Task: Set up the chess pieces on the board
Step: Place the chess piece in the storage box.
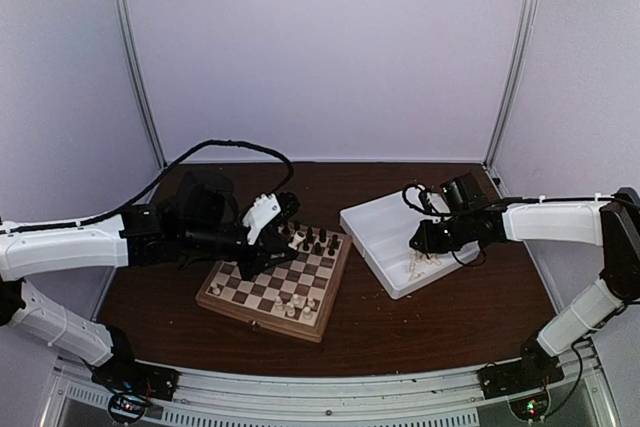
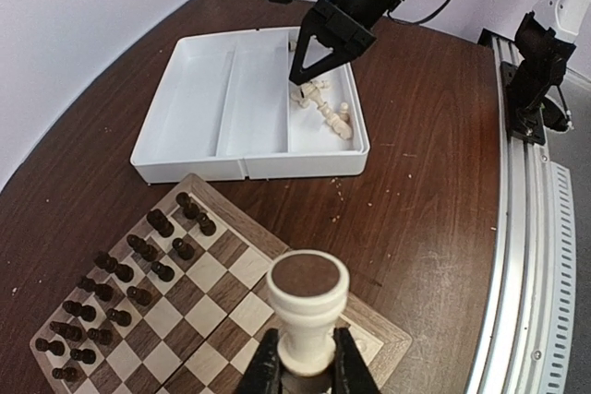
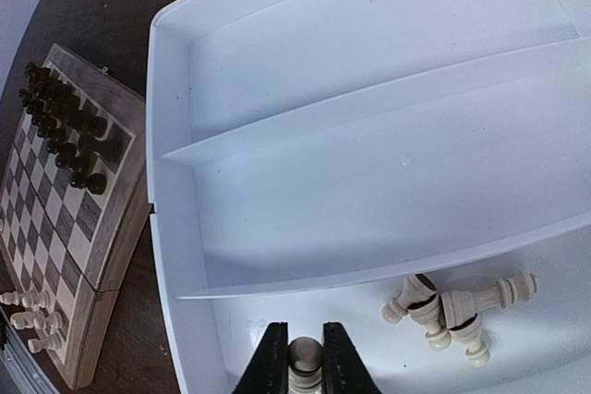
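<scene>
- Cream chess piece (image 2: 307, 306), nearest the left wrist camera: pinched by its lower body between the fingers of the left hand (image 2: 307, 364), its round dark-centred end turned to the lens.
- Position: this piece sits above the inner part of the board (image 2: 226, 274), apart from its surface.
- Second cream piece (image 3: 305, 362): clamped between the narrowly set fingers of the right hand (image 3: 303, 334), inside the white tray (image 3: 369, 89), in the same end compartment as the loose pieces. Whether it rests on the tray floor cannot be told.
- Loose cream pieces (image 3: 452, 306): a small heap lying on their sides just beside that hand.
- Standing cream pieces (image 3: 28, 316): a few upright on the board's edge squares, opposite the dark pieces (image 3: 65, 131), which stand in two rows.
- Board lies on the brown tabletop (image 2: 425, 182), near the tray and not touching it.
- Other two tray compartments hold nothing visible.
</scene>
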